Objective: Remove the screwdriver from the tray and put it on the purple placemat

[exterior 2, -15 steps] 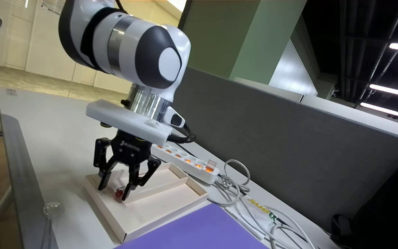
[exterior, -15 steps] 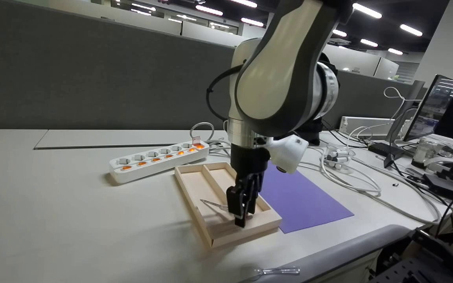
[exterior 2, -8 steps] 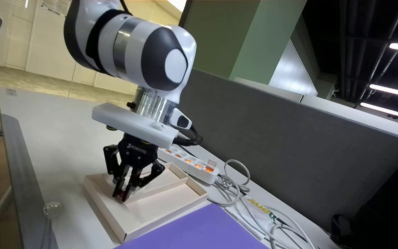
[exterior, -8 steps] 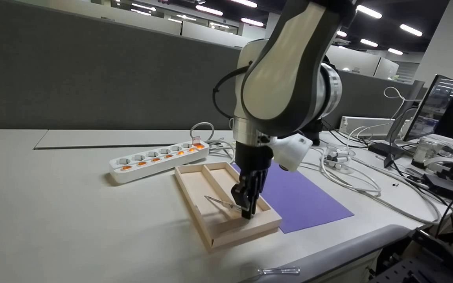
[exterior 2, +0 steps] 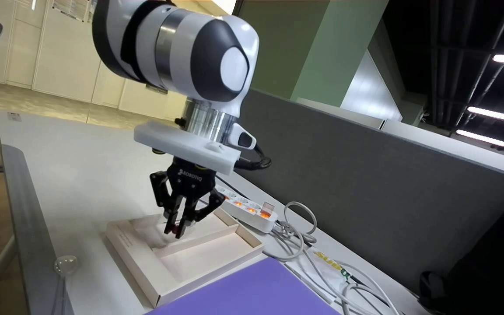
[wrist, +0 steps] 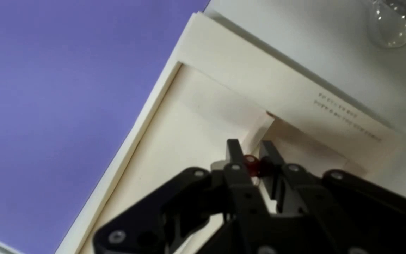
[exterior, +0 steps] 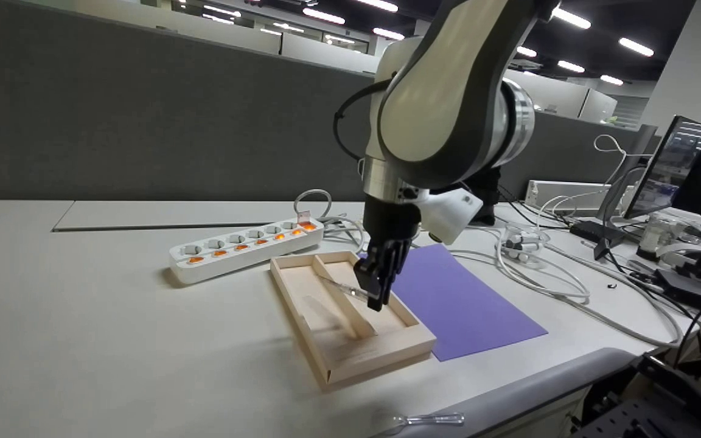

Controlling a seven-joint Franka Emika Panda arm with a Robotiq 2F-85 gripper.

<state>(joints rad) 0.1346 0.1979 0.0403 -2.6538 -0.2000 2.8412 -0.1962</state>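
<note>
Screwdriver [exterior: 345,288] above tray [exterior: 381,351], pinched in claw [exterior 2: 173,232] between 2 fingers [exterior 2: 183,226].

Office, open-plan. In an exterior view: white desk [exterior: 95,340]; dark-grey partition [exterior: 143,115] along its far edge, pale partition panels [exterior: 326,55] beyond; monitor [exterior: 670,164] toward its right-hand edge; power strip [exterior: 247,252] toward the far edge; strip lights [exterior: 636,46] on the ceiling.

the pincer [exterior 2: 173,233] holds the screwdriver [exterior 2: 175,229] over the tray [exterior 2: 140,265].

Screwdriver [wrist: 251,163] partly hidden by gripper [wrist: 250,147] — print [wrist: 347,117] on tray [wrist: 252,63] blurred, perhaps lettering.
</note>
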